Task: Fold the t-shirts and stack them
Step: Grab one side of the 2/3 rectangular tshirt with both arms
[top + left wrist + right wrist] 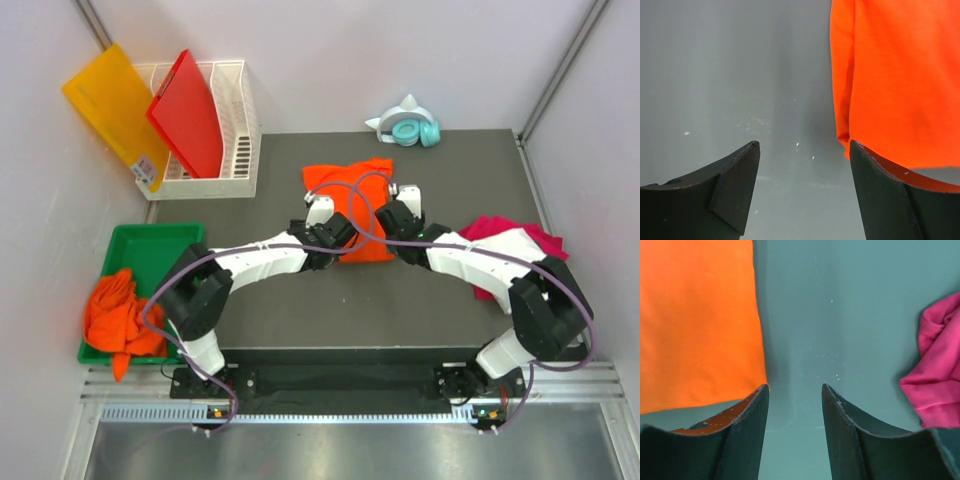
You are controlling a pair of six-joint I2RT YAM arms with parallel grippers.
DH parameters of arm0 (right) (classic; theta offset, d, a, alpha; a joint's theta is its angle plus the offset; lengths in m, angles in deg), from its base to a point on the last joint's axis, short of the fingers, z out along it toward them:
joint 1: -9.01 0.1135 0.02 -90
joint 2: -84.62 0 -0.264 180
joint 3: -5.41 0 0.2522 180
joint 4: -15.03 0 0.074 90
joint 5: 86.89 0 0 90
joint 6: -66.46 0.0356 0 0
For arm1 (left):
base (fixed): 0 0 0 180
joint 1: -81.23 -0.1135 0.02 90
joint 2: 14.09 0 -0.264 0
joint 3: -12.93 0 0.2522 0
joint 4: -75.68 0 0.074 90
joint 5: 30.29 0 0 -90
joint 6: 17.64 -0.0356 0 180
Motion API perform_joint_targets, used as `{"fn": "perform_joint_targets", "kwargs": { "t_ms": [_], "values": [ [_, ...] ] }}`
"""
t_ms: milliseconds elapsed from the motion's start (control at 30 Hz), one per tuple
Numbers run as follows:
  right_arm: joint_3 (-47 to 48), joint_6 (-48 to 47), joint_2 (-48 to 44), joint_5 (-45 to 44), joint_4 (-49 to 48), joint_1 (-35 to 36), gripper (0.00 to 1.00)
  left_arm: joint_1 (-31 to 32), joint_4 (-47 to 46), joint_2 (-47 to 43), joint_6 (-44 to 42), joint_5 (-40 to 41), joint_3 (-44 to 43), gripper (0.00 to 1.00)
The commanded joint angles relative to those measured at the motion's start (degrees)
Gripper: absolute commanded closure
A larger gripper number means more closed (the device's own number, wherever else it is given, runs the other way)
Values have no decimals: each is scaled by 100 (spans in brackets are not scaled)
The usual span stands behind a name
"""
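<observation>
- A green tray (150, 240) sits at the left of the top view. It holds a crumpled heap of orange t-shirts (115, 312) that spills over its lower left rim.
- A white basket (236, 110) at the upper left holds a red board (188, 112) standing tilted, with a yellow-orange board (108, 100) leaning at its left side.
- A folded orange t-shirt (345, 182) lies at the centre of the table (300, 310), between the two hands.
- A magenta t-shirt (497, 228) lies bunched at the right edge, partly under the right arm.
- The left hand (805, 147) is released, with bare table in its gap and the shirt's edge just beside one finger.
- The right hand (795, 387) is also released and empty, with clear table between the orange and magenta cloth.
- Headphones (408, 128) rest at the top edge.
</observation>
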Motion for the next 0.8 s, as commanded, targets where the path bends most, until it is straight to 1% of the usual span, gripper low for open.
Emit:
{"fn": "perform_joint_targets", "kwargs": {
  "t_ms": [0,100,333,500,667,767],
  "values": [
    [232,43,121,78,-159,8,53,-195,-419,472,-191,-645,-225,22],
    [276,16,174,69,-142,-10,53,-221,-445,675,-174,-839,-392,23],
    [364,-63,271,104,-133,-54,53,-221,-358,720,-121,-805,-542,23],
    [355,-19,359,113,-124,-71,53,-221,-287,658,-7,-910,-437,25],
    [276,87,385,140,-115,-71,53,-221,-331,658,230,-1120,-156,27],
    [224,139,376,131,-107,-89,53,-213,-375,641,362,-1261,11,34]
  ]
}}
